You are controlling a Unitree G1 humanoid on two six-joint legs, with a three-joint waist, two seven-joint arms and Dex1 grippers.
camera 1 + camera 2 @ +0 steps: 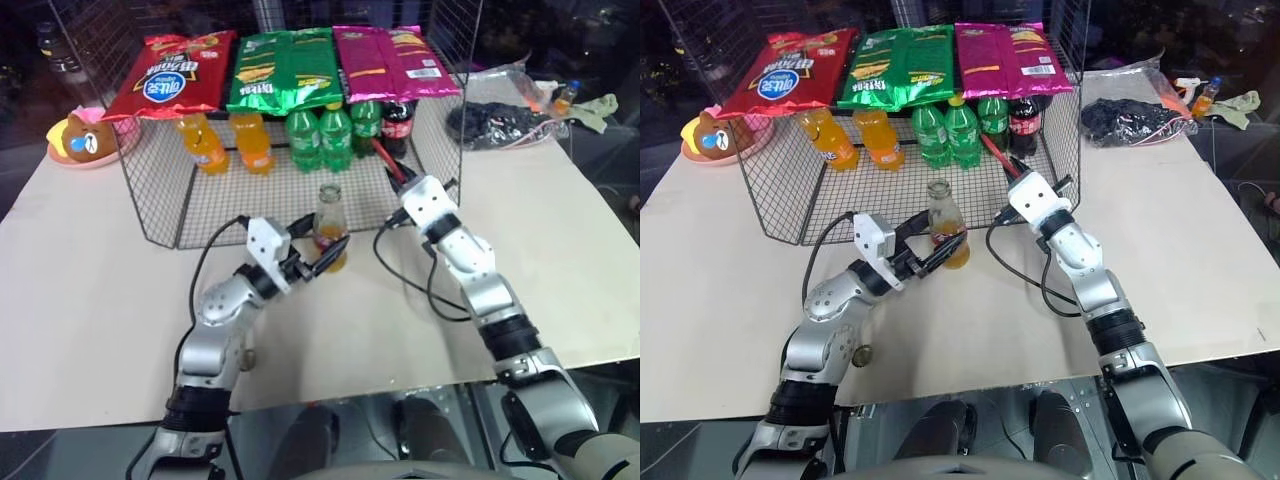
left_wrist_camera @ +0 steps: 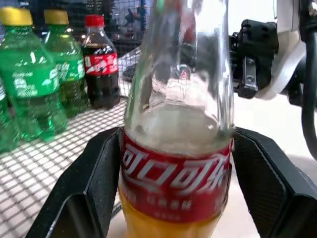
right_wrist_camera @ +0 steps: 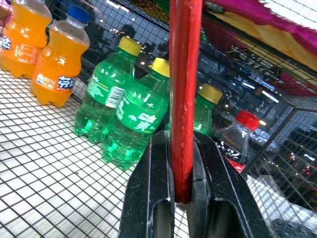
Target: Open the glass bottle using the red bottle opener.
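— Where's the glass bottle [image 1: 330, 230]?

— Mid-table, before the wire rack [image 1: 160, 190], clasped by my left gripper [image 1: 312, 262].

— And the right gripper [image 3: 184, 196]?

— Clenched on the red bottle opener [image 3: 184, 94]. The cap is already off, so I'd put the opener down and let go of the bottle.

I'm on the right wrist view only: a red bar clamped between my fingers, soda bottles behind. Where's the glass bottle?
Observer: The glass bottle stands on the table just in front of the wire rack, to the left of your right gripper.
Operator: Is it held?
Observer: Yes, the left gripper clamps it at the red label, a finger on each side.
Operator: Cap on?
Observer: The bottle's mouth looks open in the head views, though I can't be sure. The red bottle opener points toward the rack, away from the neck.
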